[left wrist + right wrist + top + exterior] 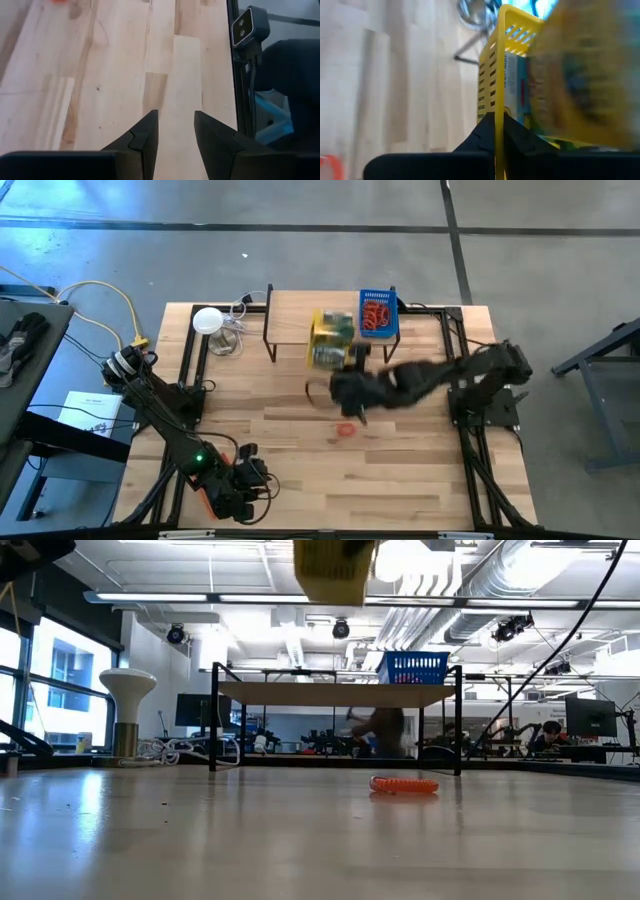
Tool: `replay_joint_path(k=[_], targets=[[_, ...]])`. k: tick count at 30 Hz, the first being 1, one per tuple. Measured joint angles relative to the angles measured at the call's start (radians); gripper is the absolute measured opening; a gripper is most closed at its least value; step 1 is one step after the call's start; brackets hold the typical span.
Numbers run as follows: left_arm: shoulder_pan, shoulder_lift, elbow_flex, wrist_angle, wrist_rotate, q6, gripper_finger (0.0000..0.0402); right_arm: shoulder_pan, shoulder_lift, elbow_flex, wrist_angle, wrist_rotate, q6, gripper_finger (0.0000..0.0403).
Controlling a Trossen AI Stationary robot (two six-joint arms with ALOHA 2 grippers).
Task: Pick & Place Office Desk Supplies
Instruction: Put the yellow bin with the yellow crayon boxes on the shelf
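Observation:
My right gripper [340, 370] is over the middle of the table, shut on a yellow slotted basket [330, 340], which shows blurred high up in the low view [335, 565]. Packets [514, 90] lie inside the basket. A blue basket [378, 312] full of red rubber bands stands on top of a black-framed shelf [335, 693]. One red rubber band [346, 430] lies on the table, near side of my right gripper. My left gripper [245, 477] waits open at the table's near left corner, touching nothing. My right gripper holds the yellow basket by the top edge of a side wall [499, 107], pinched between the two fingers, one inside the basket and one outside. The basket is lifted clear of the table and the shelf. Its far part is blurred, so I cannot tell its tilt.
A white round disc on a stand [207, 320], with clear wiring beside it, sits at the table's far left. The shelf takes up the far middle. Black frame rails [190, 370] run along the left and right sides. Bare wood lies between my two grippers.

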Motion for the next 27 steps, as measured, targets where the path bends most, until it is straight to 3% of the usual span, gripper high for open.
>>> replay_joint_path(k=[5,11,24,27], targets=[[0.026,0.0,0.0,-0.001,-0.012,0.047,0.0122,-0.176,0.0,-0.052,-0.005,-0.109,-0.042,0.0003],[0.048,0.0,0.0,-0.005,-0.015,0.138,0.0122,-0.333,0.001,-0.174,0.129,-0.244,-0.139,0.0003],[0.109,0.0,0.0,-0.06,-0.015,0.2,0.0122,-0.475,0.0,-0.175,0.129,-0.457,-0.238,0.0003],[0.117,0.0,0.0,-0.065,-0.015,0.2,0.0122,-0.496,0.0,-0.175,0.12,-0.459,-0.242,0.0003]])
